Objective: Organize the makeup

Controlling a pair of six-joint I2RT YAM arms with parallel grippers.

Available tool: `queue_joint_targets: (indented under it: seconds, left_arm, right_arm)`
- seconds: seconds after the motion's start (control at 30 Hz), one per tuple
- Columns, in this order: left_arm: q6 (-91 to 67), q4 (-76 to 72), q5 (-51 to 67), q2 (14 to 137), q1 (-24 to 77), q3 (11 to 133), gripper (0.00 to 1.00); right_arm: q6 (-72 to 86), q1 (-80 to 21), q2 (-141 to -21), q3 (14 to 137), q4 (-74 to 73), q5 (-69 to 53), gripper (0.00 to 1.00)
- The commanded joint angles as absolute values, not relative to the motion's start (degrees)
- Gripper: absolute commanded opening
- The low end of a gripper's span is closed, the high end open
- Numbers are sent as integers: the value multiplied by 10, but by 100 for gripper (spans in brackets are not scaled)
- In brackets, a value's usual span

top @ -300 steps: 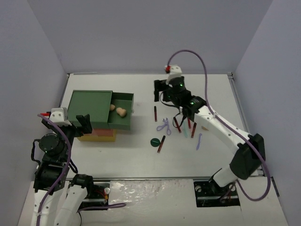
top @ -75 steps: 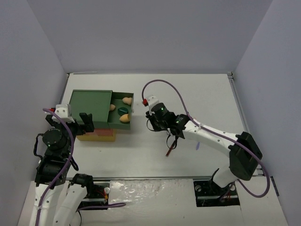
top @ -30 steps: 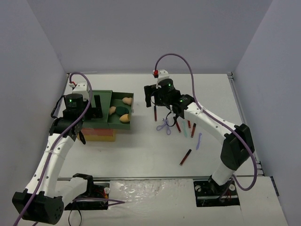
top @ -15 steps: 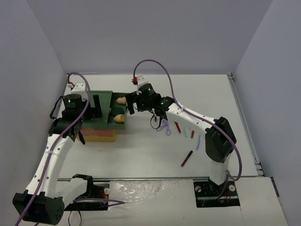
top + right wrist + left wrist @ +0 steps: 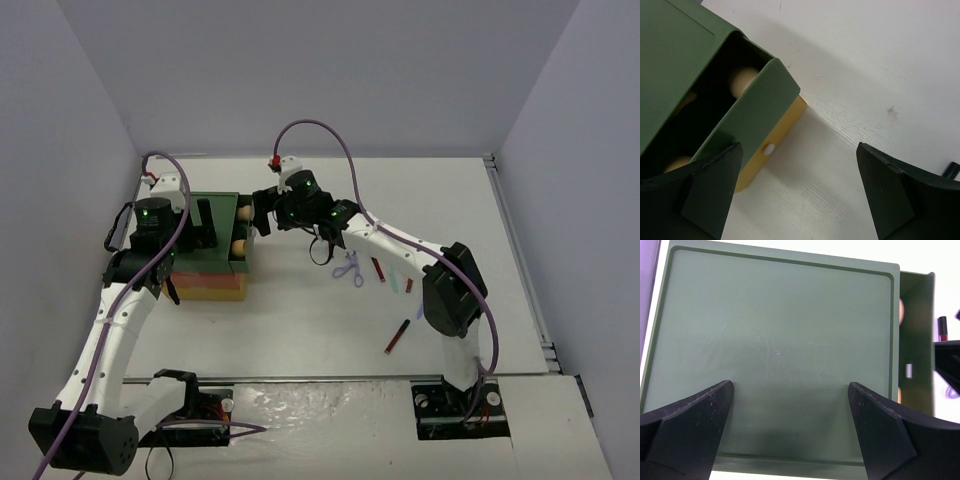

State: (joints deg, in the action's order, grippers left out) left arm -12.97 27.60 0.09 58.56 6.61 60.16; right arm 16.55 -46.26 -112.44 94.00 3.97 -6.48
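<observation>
1. The left gripper (image 5: 790, 395) hangs over the flat top of the green drawer box (image 5: 775, 340), jaws spread wide, holding nothing
2. The right gripper (image 5: 797, 155) is also wide and empty; it sits at the front panel of the top drawer (image 5: 757, 107), one finger overlapping that panel, contact unclear
3. The drawer stands partly out, with two peach egg-shaped sponges (image 5: 742, 77) inside
4. On the white table (image 5: 300, 320) lie the lavender scissor-like tool (image 5: 348, 268), two dark-red sticks (image 5: 378, 269) and a mint stick (image 5: 401, 284), close together
5. A lone dark-red stick (image 5: 397, 335) lies apart from them, nearer the arm bases
</observation>
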Motion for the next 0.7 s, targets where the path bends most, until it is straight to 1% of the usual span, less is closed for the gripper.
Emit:
queue_joint_targets:
  seconds: [0.0, 0.3, 0.5, 0.67]
  left_arm:
    - [-150, 272, 28, 595, 62, 597, 97]
    - [-150, 269, 39, 597, 55, 593, 97]
    - [-152, 268, 40, 597, 51, 592, 97]
    - [-155, 264, 39, 598, 46, 590, 97]
  right_arm:
    - [184, -475, -1141, 980, 123, -125, 94]
    - [171, -483, -1159, 981, 194, -220, 94]
    - [137, -481, -1154, 966, 200, -260, 95]
    - [96, -458, -1135, 922, 199, -293, 93]
